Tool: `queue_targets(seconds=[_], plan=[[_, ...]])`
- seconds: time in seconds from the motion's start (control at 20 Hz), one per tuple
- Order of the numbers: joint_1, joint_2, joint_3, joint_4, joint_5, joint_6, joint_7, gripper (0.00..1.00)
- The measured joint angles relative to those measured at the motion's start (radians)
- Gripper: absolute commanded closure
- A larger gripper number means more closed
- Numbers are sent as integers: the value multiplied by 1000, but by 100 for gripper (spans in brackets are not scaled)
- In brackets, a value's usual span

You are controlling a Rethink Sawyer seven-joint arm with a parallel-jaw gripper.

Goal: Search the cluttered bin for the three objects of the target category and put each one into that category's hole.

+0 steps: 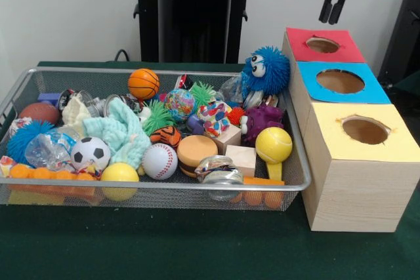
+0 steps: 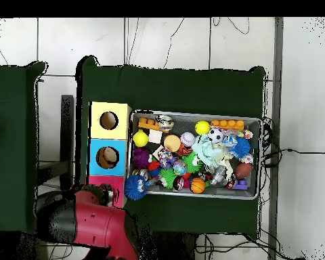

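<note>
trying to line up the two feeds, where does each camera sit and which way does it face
Front view: across the table, facing the pedestal; looks over the wire-mesh bin and three boxes; the hand hangs above the red-topped hole.
Overhead view: above the table, looking straight down, base at bottom; the red arm covers the red box.
Shared: bin, yellow-topped hole, blue spiky ball.

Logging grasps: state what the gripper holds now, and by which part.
Nothing. The black gripper hangs empty above the red-topped round hole, jaws close together with nothing between them.
</note>
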Motion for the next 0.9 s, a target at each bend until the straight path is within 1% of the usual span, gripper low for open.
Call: queue_targets(seconds=[0.15,0.35,0.55,0.9], plan=[[-56,-15,4,2,0,0,0,100],[-95,-29,11,7,0,0,0,100],[-121,-42,20,16,0,0,0,100],[-167,-77,48,33,-34,0,0,100]])
